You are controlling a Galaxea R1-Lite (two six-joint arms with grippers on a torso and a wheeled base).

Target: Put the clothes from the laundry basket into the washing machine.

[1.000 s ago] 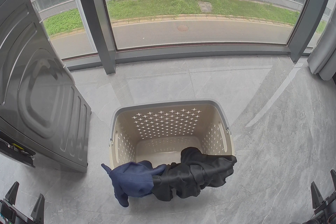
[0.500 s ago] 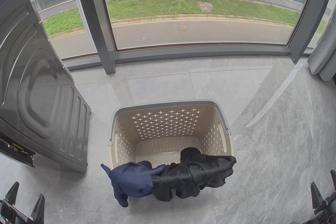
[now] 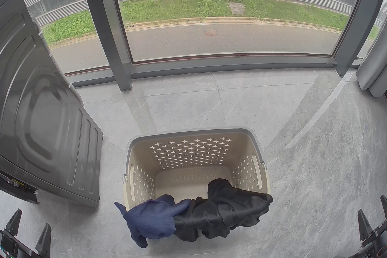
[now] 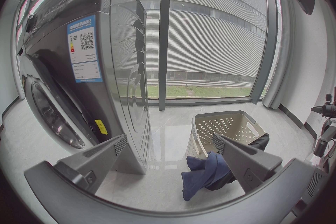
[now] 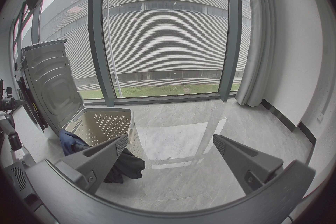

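Grey marble floor runs up to a wall of tall windows looking onto a strip of grass and a ribbed grey building. At far left stands the dark grey washing machine, its side panel facing the basket; the left wrist view shows the round door on its front, turned away from the basket. Low in the near left corner the left gripper hangs above the floor, its fingers spread wide and holding nothing, well apart from the clothes. At centre sits the beige laundry basket, grey-rimmed, its walls pierced with star-shaped holes and its bottom bare. Two garments are draped over the near rim: a blue garment on the left, spilling outside the basket toward the floor, and just beside it, touching it, a black garment that lies partly inside the basket and partly over its near right corner. In the near right corner the right gripper is likewise above the floor, its fingers parted and empty, well clear of the basket. A pale grey curtain hangs at the far right beside the window frame.
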